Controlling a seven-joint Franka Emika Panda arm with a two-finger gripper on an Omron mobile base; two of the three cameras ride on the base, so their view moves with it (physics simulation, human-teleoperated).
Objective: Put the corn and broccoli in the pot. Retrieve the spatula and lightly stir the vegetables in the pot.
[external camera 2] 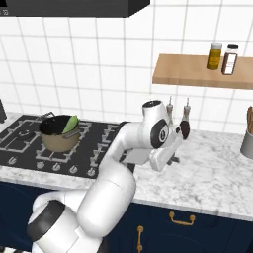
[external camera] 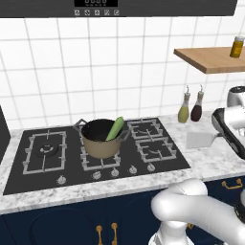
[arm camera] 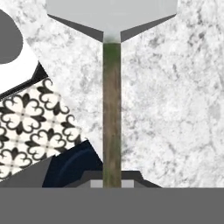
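The tan pot (external camera: pixel 101 139) stands on the middle burner of the stove, also seen as pot (external camera 2: pixel 59 133). The light-green corn (external camera: pixel 115 128) leans inside it, its tip over the rim. The broccoli is hidden. The spatula is held above the marble counter to the right of the stove, its pale grey blade (external camera: pixel 198 139) pointing at the hob. In the hand view the spatula's blade (arm camera: pixel 112 15) is at the top and its thin dark handle (arm camera: pixel 112 109) runs down into my gripper (arm camera: pixel 112 183), which is shut on it. My gripper (external camera 2: pixel 173 159) hangs low over the counter.
Two bottles (external camera: pixel 183 109) (external camera: pixel 196 107) stand against the tiled wall just behind the spatula. A wooden shelf (external camera: pixel 210 60) with jars hangs above them. A grey utensil holder (external camera 2: pixel 247 142) stands far right. The counter's front edge is close to my hand.
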